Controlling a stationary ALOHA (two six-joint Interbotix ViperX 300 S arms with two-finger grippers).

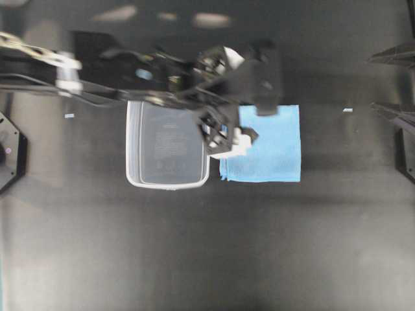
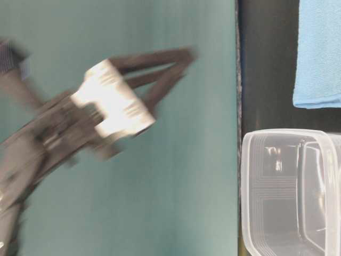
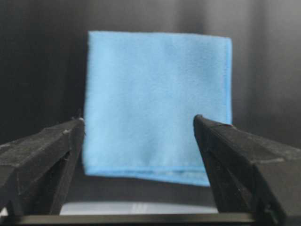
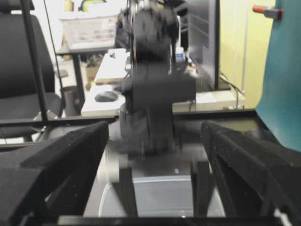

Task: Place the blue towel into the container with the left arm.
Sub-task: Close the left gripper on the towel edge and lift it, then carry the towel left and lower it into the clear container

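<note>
The blue towel lies flat on the dark table, just right of the clear container. It also shows in the table-level view and in the left wrist view. My left gripper reaches over the container from the left and hovers above the towel's near edge. In the left wrist view the left gripper is open and empty, with the towel framed between the jaws. The container rim shows just below. My right gripper is open and empty, facing the container from afar.
The left arm is motion-blurred against a teal wall in the table-level view, beside the container. Parts of the right arm sit at the table's right edge. Small bits of tape lie on the table.
</note>
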